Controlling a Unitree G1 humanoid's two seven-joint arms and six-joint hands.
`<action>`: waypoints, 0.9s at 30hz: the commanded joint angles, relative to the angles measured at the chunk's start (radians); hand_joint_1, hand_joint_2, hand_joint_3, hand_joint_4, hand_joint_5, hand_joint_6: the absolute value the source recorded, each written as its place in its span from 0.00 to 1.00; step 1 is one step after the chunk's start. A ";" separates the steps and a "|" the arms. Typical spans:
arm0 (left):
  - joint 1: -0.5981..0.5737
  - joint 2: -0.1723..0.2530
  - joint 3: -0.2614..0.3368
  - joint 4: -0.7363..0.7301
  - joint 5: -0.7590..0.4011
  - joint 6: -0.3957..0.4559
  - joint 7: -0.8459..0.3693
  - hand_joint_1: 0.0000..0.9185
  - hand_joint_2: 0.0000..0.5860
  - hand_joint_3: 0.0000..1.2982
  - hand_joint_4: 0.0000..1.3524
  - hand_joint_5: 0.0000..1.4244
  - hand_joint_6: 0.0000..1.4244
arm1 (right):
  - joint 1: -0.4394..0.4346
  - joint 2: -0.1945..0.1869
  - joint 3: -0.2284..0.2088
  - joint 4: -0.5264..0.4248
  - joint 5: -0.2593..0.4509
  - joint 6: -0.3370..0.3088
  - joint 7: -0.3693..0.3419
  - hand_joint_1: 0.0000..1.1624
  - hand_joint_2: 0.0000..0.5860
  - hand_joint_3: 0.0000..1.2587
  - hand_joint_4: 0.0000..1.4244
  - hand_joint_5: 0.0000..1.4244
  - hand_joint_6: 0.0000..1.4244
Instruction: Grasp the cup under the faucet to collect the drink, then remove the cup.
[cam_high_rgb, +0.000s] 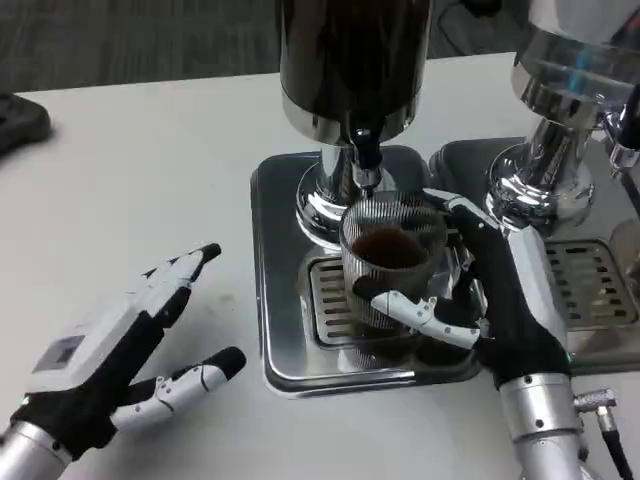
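A ribbed clear cup (392, 262) with dark drink in it is held above the drip grate (328, 298) directly below the black faucet (366, 152) of the dark drink dispenser (352, 60). My right hand (480, 300) wraps around the cup from the right, thumb across its front and fingers behind it. My left hand (120, 345) rests low over the white table at the left, fingers spread, holding nothing, well apart from the cup.
The silver drip tray (275, 300) surrounds the grate. A second chrome dispenser (565, 110) with its own tray and grate (590, 285) stands at the right. A black object (20, 120) lies at the far left edge. White table (150, 200) stretches left of the tray.
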 joint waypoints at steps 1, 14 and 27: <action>0.004 0.034 -0.012 -0.034 0.028 0.032 -0.027 0.00 0.26 0.00 0.00 0.00 0.00 | 0.022 -0.009 0.002 -0.081 -0.001 -0.051 0.004 0.82 0.27 0.41 0.42 0.63 0.92; 0.046 0.060 -0.018 -0.118 0.038 0.123 -0.087 0.00 0.24 0.00 0.00 0.00 0.00 | 0.106 -0.009 -0.006 -0.190 0.015 -0.053 0.033 0.82 0.27 0.42 0.43 0.63 0.92; 0.101 0.082 0.000 -0.230 0.075 0.152 -0.082 0.00 0.23 0.00 0.00 0.00 0.00 | 0.227 -0.018 0.014 -0.370 0.028 -0.059 0.111 0.82 0.27 0.43 0.43 0.64 0.92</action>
